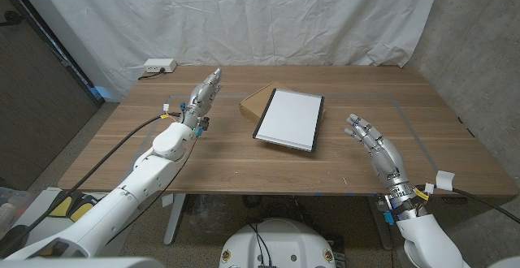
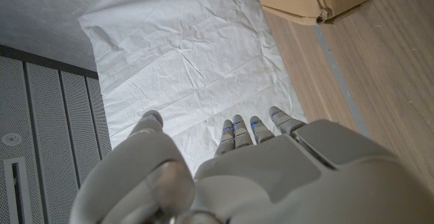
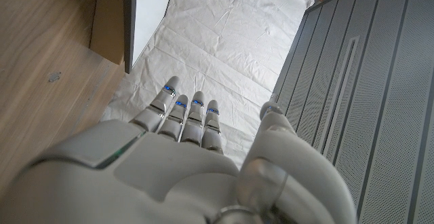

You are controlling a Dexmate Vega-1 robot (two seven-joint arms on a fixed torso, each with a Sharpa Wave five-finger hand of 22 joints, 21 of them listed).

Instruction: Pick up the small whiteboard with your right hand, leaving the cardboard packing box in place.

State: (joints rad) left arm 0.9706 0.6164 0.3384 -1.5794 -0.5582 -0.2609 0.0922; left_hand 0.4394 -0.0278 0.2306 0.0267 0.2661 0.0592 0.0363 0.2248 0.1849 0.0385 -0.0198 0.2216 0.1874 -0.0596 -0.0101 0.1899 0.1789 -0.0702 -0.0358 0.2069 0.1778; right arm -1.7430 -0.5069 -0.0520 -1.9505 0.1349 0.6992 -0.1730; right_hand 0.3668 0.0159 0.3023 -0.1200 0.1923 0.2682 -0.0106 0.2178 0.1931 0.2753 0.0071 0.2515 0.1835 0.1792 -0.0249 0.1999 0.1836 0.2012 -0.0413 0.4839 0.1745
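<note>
The small whiteboard (image 1: 289,119) is lying at mid tabletop (image 1: 244,166), propped on the cardboard packing box (image 1: 255,100) so that it is tilting, its near edge jutting past the box, which probably leaves an edge free for fingers. Its long axis is running from the near side towards the far curtain, leaning slightly rightward. The right robot hand (image 1: 372,144) is hovering just beside it, fingers apart, holding nothing. The left robot hand (image 1: 203,95) is waiting left of the box, fingers extended and likewise empty.
</note>
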